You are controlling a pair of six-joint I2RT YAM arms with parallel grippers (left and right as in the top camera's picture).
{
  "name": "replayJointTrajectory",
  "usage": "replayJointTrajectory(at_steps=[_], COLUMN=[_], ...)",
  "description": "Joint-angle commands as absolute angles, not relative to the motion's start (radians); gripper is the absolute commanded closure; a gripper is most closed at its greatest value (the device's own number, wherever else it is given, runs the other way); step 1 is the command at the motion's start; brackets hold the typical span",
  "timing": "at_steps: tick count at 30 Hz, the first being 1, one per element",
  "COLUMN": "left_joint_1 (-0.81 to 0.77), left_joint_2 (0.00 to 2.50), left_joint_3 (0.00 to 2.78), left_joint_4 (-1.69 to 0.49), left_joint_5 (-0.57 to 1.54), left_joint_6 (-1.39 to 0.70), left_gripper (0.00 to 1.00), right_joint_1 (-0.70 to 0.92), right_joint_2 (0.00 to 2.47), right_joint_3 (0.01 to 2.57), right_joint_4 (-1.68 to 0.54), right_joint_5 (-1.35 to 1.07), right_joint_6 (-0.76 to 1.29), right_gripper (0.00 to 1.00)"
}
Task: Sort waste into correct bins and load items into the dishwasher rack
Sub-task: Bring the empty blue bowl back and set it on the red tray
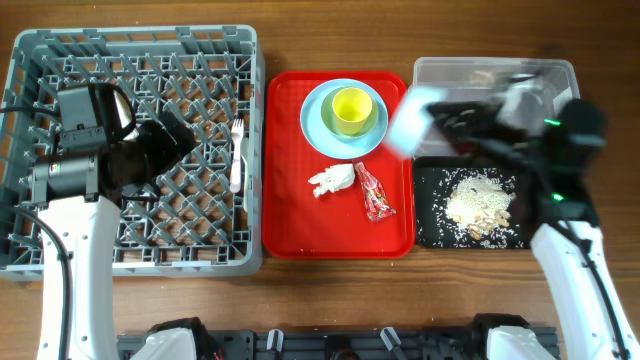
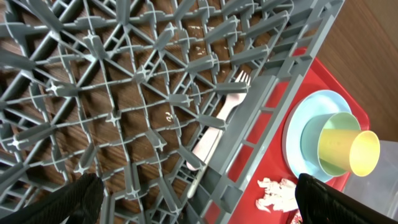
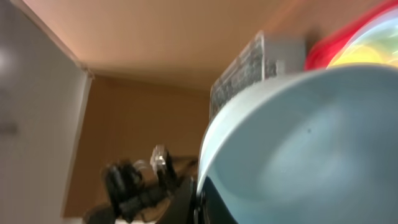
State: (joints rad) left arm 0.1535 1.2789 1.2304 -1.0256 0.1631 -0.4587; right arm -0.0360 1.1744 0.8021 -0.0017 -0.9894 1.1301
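1. The right jaws are judged to be closed on the rim of the bowl. The right half of the right wrist view is mostly filled by the bowl's pale blue inside, and only a dark sliver of a finger is seen at the bottom edge. The grip should be held firm through the carry.
2. In the overhead view the bowl is held in the air right of centre, blurred, over the gap between the red tray and the clear tub. It appears to be empty. The food scraps lie in the black tray, lower right of it in the frame. The step in hand is therefore judged to be carrying the bowl back to the red tray, in the middle of the frame.
3. The leftward path should be kept high, so that the cup standing on the plate at the top of the red tray is cleared.
4. The bowl should be lowered onto a free spot on the red tray.
5. The left jaws are open and empty, with the fingers wide apart in the lower corners of the left wrist view, above the rack's right half.
6. The napkin and the wrapper, low on the red tray, may be left for a later step.
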Motion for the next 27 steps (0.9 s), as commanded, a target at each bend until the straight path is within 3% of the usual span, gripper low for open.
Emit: replayJointTrajectory(at_steps=[1, 3, 7, 11, 17, 23, 27], left_joint_1=[0.16, 0.16, 0.16, 0.16, 0.16, 0.16, 0.16], left_joint_2=[1.276, 1.276, 1.276, 1.276, 1.276, 1.276, 1.276], left_joint_3=[1.246, 1.246, 1.246, 1.246, 1.246, 1.246, 1.246], left_joint_4=[-1.023, -1.023, -1.023, -1.023, -1.023, -1.023, -1.023], left_joint_5=[0.171, 0.171, 0.171, 0.171, 0.171, 0.171, 0.171], left_joint_6=[-0.461, -0.461, -0.461, -0.461, -0.461, -0.461, -0.461], left_gripper=[0.0, 0.0, 0.0, 0.0, 0.0, 0.0, 0.0], right_joint_1=[0.224, 0.432, 0.751, 0.984, 1.051, 1.051, 1.051], right_joint_2=[1.174, 1.174, 1.189, 1.283, 1.495, 1.53, 1.53], right_joint_3=[0.921, 0.97, 0.979, 0.97, 0.97, 0.97, 0.97], right_joint_4=[-0.28, -0.37, -0.532, -0.601, -0.497, -0.395, -0.394], right_joint_5=[-0.494, -0.308, -0.007, 0.117, 0.08, 0.061, 0.051], right_joint_6=[0.78, 0.657, 0.63, 0.63, 0.632, 0.631, 0.635], right_gripper=[0.96, 0.95, 0.96, 0.95, 0.95, 0.94, 0.58])
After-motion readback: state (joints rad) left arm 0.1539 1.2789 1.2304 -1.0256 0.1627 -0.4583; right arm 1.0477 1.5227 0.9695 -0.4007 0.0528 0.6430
